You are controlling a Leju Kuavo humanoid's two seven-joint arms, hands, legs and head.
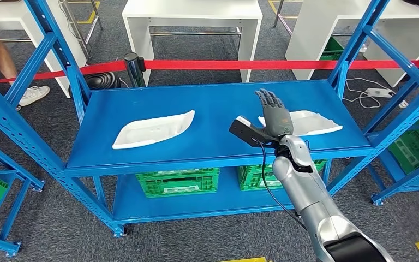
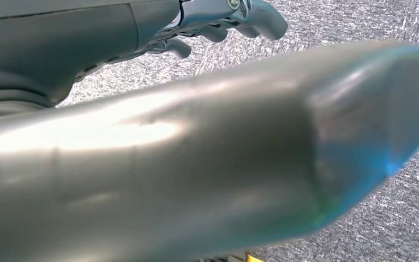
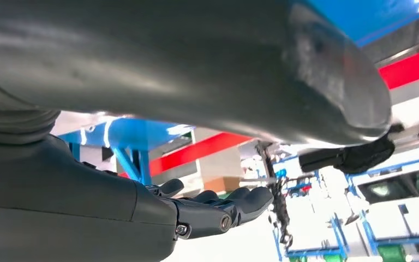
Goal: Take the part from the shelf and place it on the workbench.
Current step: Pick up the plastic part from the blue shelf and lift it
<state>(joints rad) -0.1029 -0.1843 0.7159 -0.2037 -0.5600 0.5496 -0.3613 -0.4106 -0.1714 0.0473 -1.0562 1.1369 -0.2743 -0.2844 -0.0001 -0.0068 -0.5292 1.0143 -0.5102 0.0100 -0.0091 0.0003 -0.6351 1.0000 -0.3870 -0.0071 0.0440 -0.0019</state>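
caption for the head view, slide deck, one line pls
Right hand, fingers extended, reaches over the blue shelf toward the right white part; a second white part lies to the left.

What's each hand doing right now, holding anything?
Left hand: open, fingers extended, holding nothing, over the floor.
Right hand: open, fingers extended above the right white part, not gripping it.

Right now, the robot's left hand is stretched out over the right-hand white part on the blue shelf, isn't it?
Not quite: it is the right hand, not the left, that is stretched out, fingers apart, over the right-hand white part on the blue shelf. The head view shows that arm coming in from the right.
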